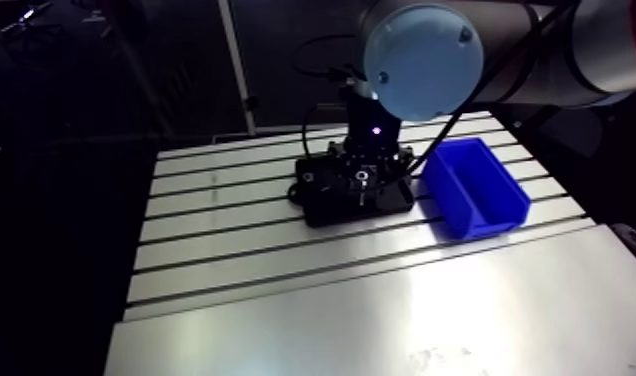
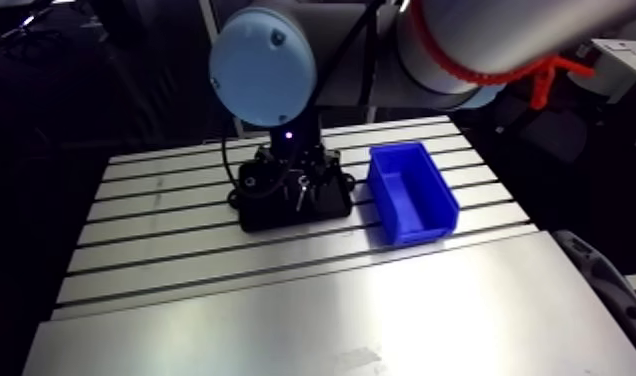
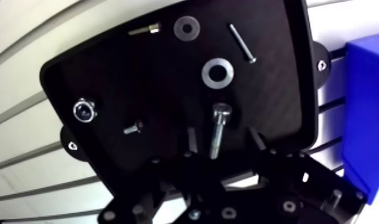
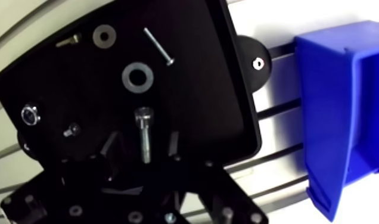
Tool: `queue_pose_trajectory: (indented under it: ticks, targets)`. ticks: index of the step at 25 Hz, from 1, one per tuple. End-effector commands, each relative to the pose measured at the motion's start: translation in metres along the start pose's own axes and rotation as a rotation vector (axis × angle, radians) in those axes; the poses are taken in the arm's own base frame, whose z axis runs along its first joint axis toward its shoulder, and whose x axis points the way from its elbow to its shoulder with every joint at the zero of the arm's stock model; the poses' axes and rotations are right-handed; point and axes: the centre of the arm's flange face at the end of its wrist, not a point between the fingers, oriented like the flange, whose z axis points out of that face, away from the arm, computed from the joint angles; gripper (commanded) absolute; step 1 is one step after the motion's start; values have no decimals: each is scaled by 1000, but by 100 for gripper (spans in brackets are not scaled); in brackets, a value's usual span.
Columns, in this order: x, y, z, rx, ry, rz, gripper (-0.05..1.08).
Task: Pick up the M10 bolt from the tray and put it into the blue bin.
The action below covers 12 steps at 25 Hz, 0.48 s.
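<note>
Straddles the M10 bolt [image 3: 219, 128] with jaws wide, touching nothing. Lies flat on the black tray [image 3: 108, 71] between them, head pointing ahead. Looks like steel: stiff, weighty, smooth, apt to roll. Calls for a mid-shank pinch. Leaves the blue bin [image 3: 367, 107] waiting just beside.

The arm [image 1: 582, 45] bent over from up high, its wrist [image 1: 367, 112] pointed straight down, and the gripper [image 3: 223, 138] hung low with its two fingers [image 3: 192, 140] held apart.
</note>
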Motion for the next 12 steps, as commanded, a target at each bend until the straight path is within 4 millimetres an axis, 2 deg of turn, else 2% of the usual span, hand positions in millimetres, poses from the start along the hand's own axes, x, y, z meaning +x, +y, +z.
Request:
queue_pose_trajectory:
  ticks: [1, 12]
  targets:
    - [0, 0, 2, -1, -3, 0, 52]
    - [-1, 0, 3, -1, -4, 0, 64]
